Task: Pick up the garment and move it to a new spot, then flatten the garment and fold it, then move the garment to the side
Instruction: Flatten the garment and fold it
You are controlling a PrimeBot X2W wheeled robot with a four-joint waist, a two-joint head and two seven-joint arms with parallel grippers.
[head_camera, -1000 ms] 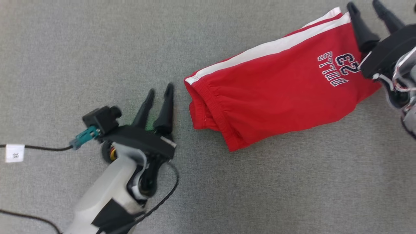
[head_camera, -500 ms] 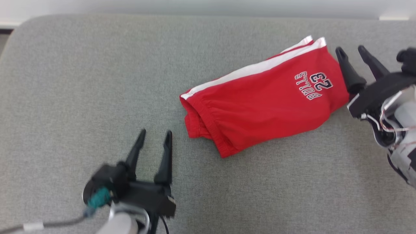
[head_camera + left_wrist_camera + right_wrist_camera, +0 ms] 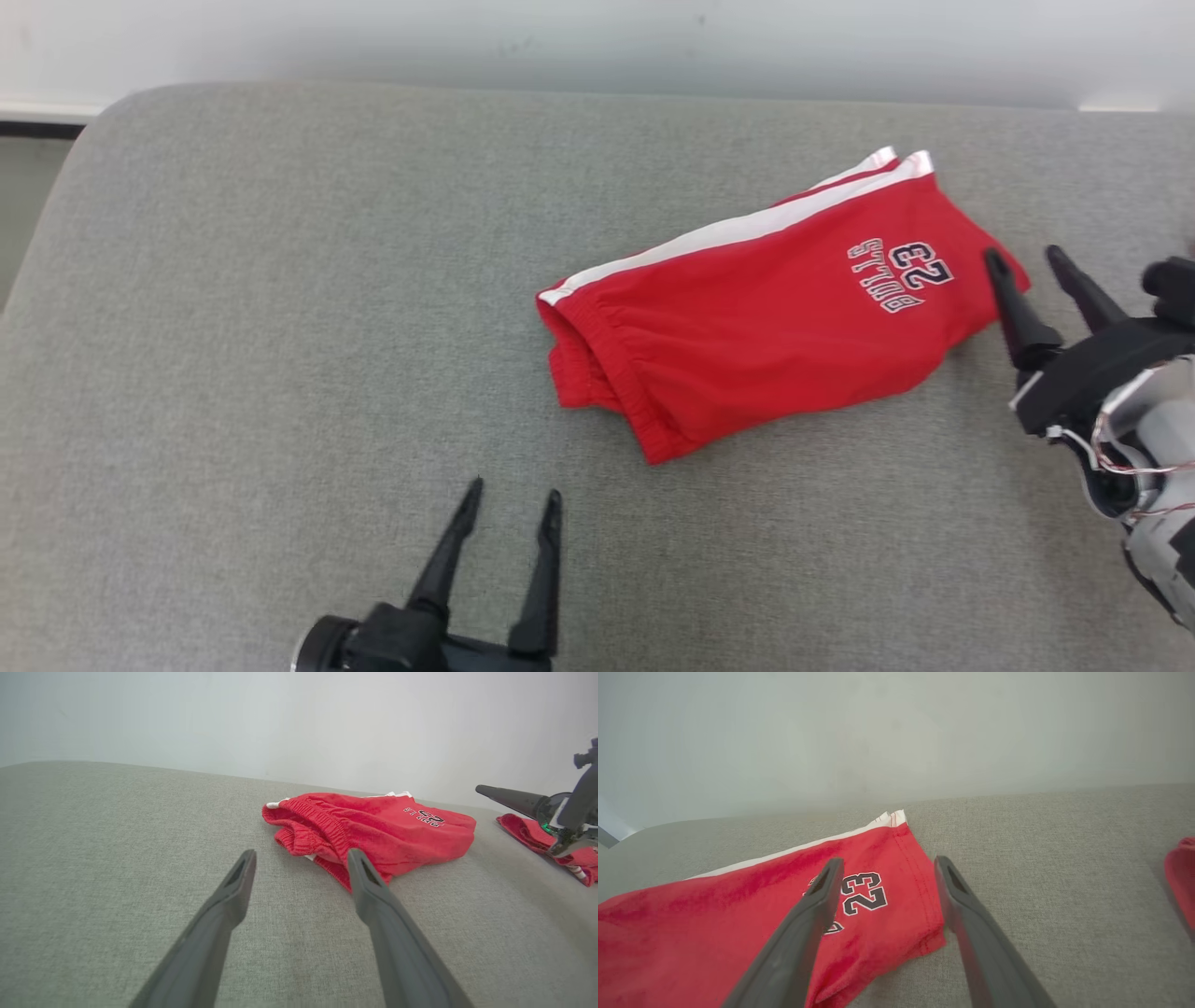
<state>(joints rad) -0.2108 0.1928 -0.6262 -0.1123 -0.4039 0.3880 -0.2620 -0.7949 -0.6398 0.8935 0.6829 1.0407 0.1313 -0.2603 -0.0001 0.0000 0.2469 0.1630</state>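
Both grippers had drawn back from the red Bulls shorts [image 3: 766, 317] since the earlier frame. The head camera had also lifted, enough to bring the pale wall [image 3: 560, 37] into view.

From the head view, the shorts lay folded in half on the grey cushion [image 3: 280, 327], right of centre, with the white side stripe toward the wall. The left gripper [image 3: 515, 489] sat well short of the elastic waistband [image 3: 611, 369], fingers spread and empty. The right gripper [image 3: 1022, 252] stood just beside the printed leg end, also spread and holding nothing.

In the left wrist view, the waistband faced the fingers in bunched, gathered layers. A second red cloth [image 3: 537, 840] lay beyond the shorts, under the other arm.

In the right wrist view, the stitched hem [image 3: 920, 896] lay between the parted fingers.

The fabric looked light, soft and limp, likely to sag and unfold if lifted by one point. The thicker waistband and the hem corners seemed the firmest places to pinch, taking all layers together.
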